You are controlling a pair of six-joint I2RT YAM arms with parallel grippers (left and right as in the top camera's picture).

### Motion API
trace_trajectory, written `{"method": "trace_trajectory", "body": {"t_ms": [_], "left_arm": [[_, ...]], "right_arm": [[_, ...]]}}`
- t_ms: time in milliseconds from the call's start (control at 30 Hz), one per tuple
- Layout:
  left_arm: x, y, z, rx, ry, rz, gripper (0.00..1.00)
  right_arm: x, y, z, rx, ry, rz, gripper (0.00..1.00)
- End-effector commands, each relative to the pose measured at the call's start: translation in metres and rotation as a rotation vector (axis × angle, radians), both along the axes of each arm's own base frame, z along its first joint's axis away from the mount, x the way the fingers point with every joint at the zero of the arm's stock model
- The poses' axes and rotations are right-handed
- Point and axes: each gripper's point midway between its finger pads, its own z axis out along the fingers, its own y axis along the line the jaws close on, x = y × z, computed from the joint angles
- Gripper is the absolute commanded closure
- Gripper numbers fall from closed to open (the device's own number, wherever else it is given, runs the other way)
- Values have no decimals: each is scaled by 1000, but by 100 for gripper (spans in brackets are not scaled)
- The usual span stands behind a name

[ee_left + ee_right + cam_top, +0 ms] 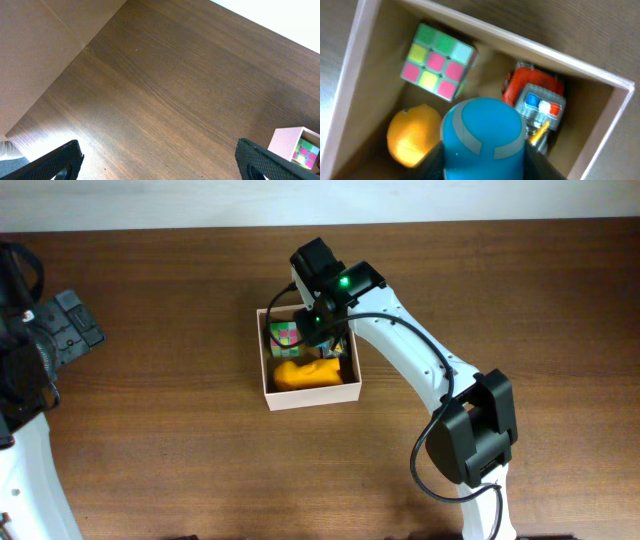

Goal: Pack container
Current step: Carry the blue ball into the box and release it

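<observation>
Nearest lens: blue piece (482, 137), rounded top w/ pale grey stripes, fills the near middle of the right wrist view.
Right claw (483, 167): pinching the blue piece, one dark finger on each side, not spread.
Blue piece axis: seen end-on, so prob. the long axis points straight down at the box floor; its length is hidden.
Under the claw: container (490, 35), white walls, tan inside. The claw hangs over the open top, inside the wall line.
Contents: colour cube (439, 62) in the far-left corner. Yellow toy (412, 135) near left, just beside the blue piece. Red toy (535, 95) w/ grey front at right, by the far wall.
Free floor: bare tan shows betw. the cube and the red toy. Can't tell what lies under the blue piece.
Container on counter (150, 430): abt mid-counter, slightly far of centre, flat, open side up.
Left claw (157, 155): spread wide, nothing betw. the fingers, over bare wood. The box corner only shows at the right edge of its view.
Nearer arm: right, already above the box; left is well apart, at the left edge.
Next move (judged): straight down, then let go; no sideways reach needed.
Risk: blue piece could land on the yellow or red toy and tip.
</observation>
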Motion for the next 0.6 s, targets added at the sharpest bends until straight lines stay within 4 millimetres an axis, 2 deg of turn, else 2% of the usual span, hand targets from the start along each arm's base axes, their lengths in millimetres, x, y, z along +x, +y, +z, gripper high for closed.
{"method": "trace_trajectory", "body": {"t_ms": [0,100,200,267,367,433,533,567], "left_arm": [[-5,3,5,17,-12,15,1],[-5,3,5,17,-12,15,1],[-5,3,5,17,-12,15,1],[-5,3,5,17,-12,15,1],[-5,3,5,17,-12,15,1],[-5,3,5,17,-12,15,1],[-5,3,5,17,-12,15,1],[-5,3,5,17,-12,15,1]], "right_arm": [[4,7,9,43,-22,3,45],[7,6,10,45,-31,0,39],[6,5,19,47,-40,-1,40],[7,6,33,62,-63,-1,41],[9,2,68,78,-122,-10,47],[11,-15,90,47,-162,-77,47],[11,-53,125,15,-212,-194,46],[9,-65,136,16,-219,-222,42]]}}
